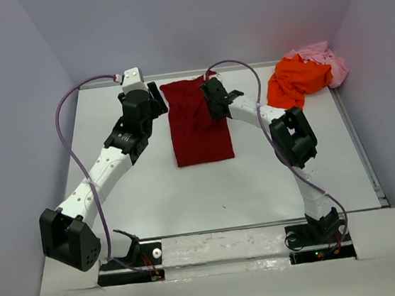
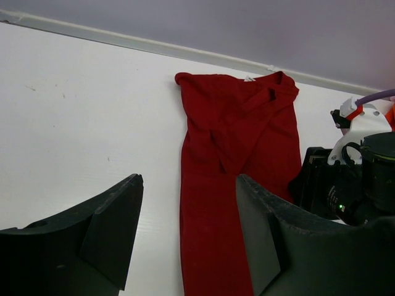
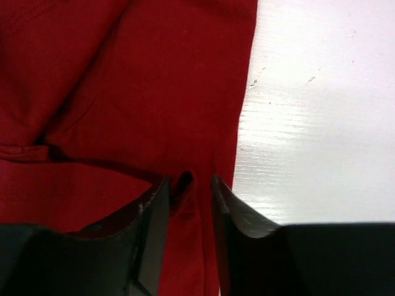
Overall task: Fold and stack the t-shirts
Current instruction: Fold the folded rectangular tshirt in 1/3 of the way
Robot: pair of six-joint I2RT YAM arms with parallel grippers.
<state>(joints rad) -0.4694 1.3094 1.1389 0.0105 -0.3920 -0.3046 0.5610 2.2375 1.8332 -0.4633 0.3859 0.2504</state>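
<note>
our right gripper [image 3: 188, 182] pinches the right edge of the dark red t-shirt [image 1: 196, 123], which lies flat at upper centre. our left gripper [image 2: 189, 185] gapes wide beside it. we see the orange t-shirt [image 1: 297, 83] and pink t-shirt [image 1: 319, 55] heaped upper right.

Right wrist cam: dark red t-shirt [image 3: 123, 92] fills the left two thirds of the frame and lies flat on the white table [image 3: 321, 123]. The shirt's right edge runs roughly top to bottom, with bare tabletop to the right of it. Right gripper [image 3: 188, 182] sits just inside that edge, and both black fingers [image 3: 148, 234] are down on the cloth. The gap between the tips is narrow, with a small ridge of red fabric puckered up in it (dark crease right at the tips). Looks like a pinch on the shirt. Soft diagonal folds cross the upper left, and a short horizontal crease sits at the left margin.
</note>
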